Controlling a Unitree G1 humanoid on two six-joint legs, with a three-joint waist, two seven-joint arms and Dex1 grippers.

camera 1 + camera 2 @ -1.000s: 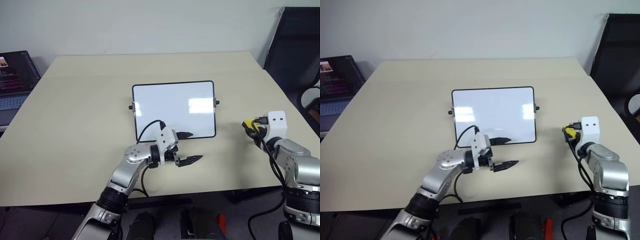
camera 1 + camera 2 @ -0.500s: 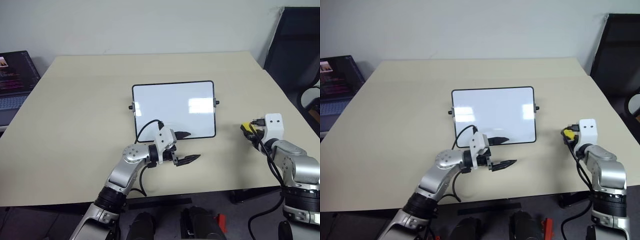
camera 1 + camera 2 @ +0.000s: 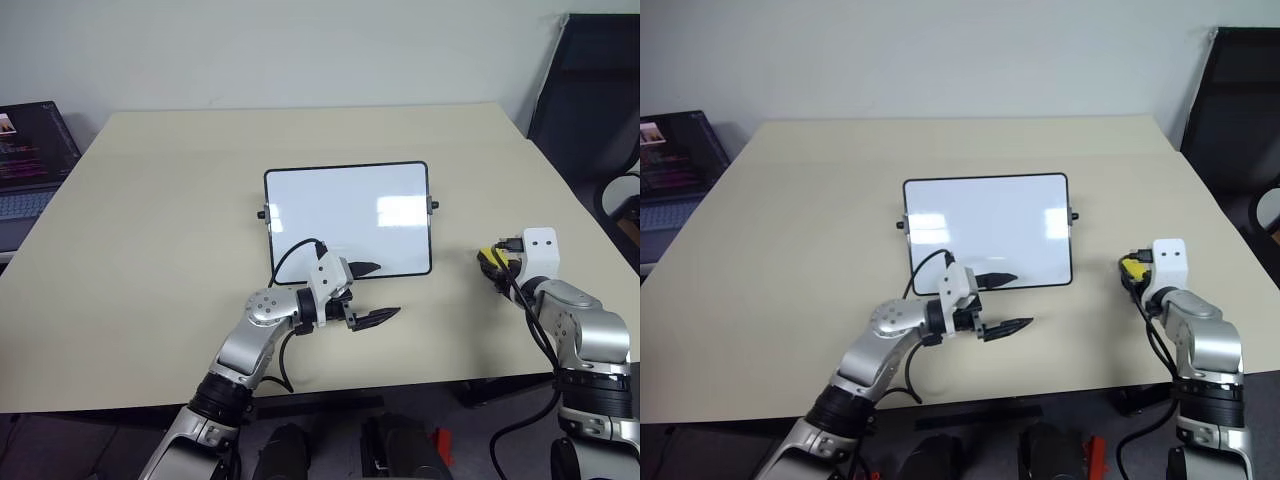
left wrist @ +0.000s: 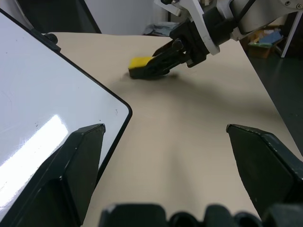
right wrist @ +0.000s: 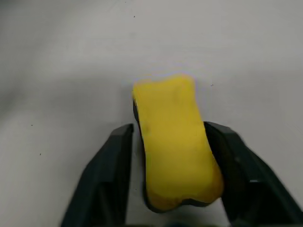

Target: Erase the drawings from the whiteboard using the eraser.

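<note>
The whiteboard [image 3: 345,215] stands tilted in the middle of the table; its surface is white with glare, and the drawings are out of view. The yellow eraser [image 5: 175,142] rests on the table to the right of the board. My right gripper [image 3: 492,262] stands open around it, one finger on each side, with a thin gap showing beside one finger. The left wrist view shows the eraser [image 4: 140,62] at that gripper's tips. My left gripper [image 3: 372,293] is open and empty; it points right, just off the board's near right corner.
A laptop [image 3: 30,150] with a dark screen sits at the table's far left edge. A black chair [image 3: 590,90] stands beyond the right side. Bare tabletop [image 3: 160,230] surrounds the board, and the front edge runs close below both grippers.
The right gripper has sunk slightly with the eraser, and its fingers have loosened from it. The left arm has kept still.
</note>
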